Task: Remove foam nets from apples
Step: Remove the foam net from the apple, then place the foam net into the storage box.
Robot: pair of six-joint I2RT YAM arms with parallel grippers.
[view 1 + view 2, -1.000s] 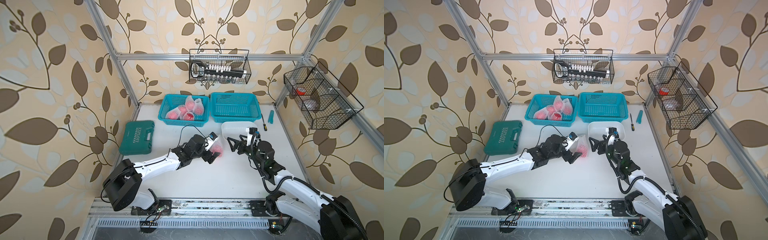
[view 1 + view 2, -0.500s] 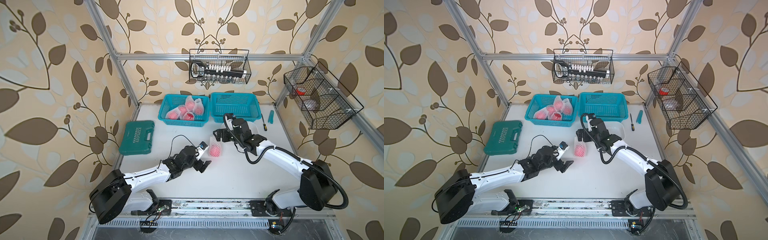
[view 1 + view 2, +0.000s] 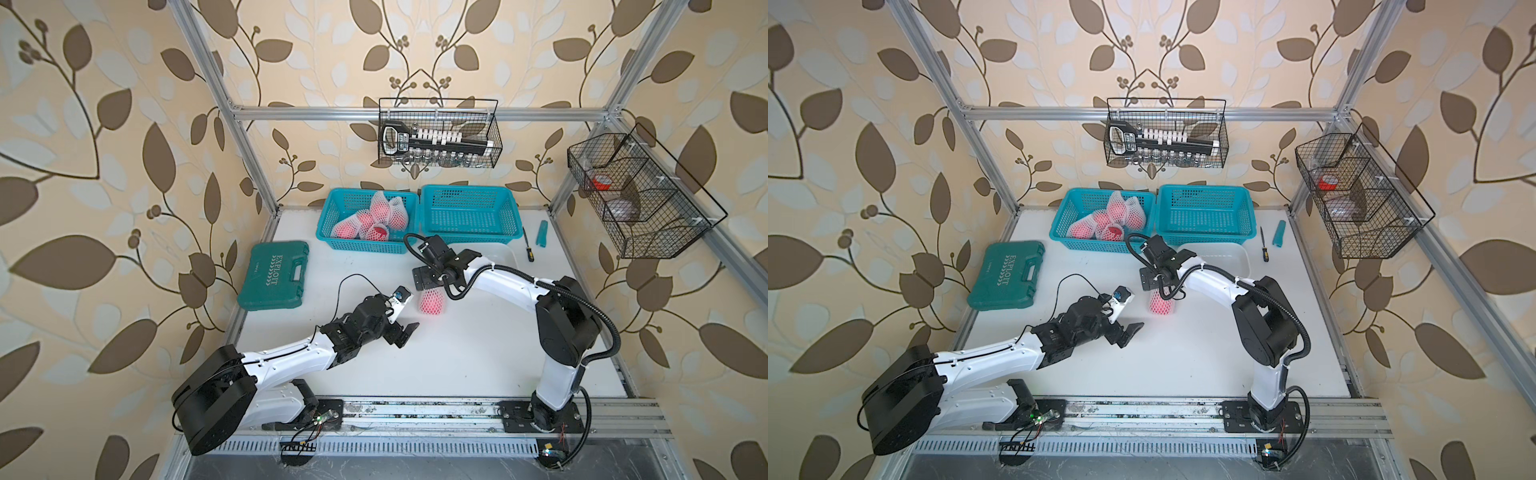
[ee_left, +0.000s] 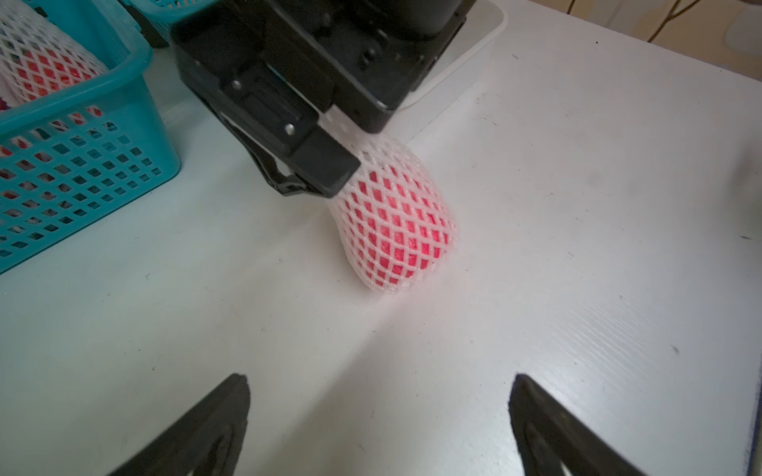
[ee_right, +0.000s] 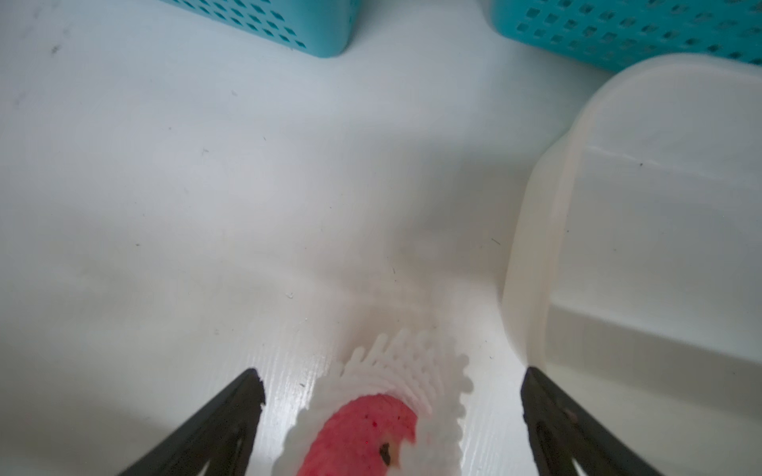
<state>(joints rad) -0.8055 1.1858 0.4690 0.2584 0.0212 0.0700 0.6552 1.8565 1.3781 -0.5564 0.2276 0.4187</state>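
White surface (image 3: 457,357) inside alu frame (image 3: 415,112), beige leaf-print wallpaper (image 3: 124,166) all round. One red apple in white foam mesh net (image 3: 432,302) stands mid-surface; right end effector (image 5: 391,379) open, astride its top. Left end effector (image 4: 379,387) open, empty, nearby. More netted apples (image 3: 374,220) in teal plastic basket (image 3: 361,247) at back; green plastic tool case (image 3: 274,274) by left wall.

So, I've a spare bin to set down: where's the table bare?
Bare: the near table between left arm and right arm, down to the front rail. Crowded: the far edge, with teal baskets and white tray, and round the netted apple.
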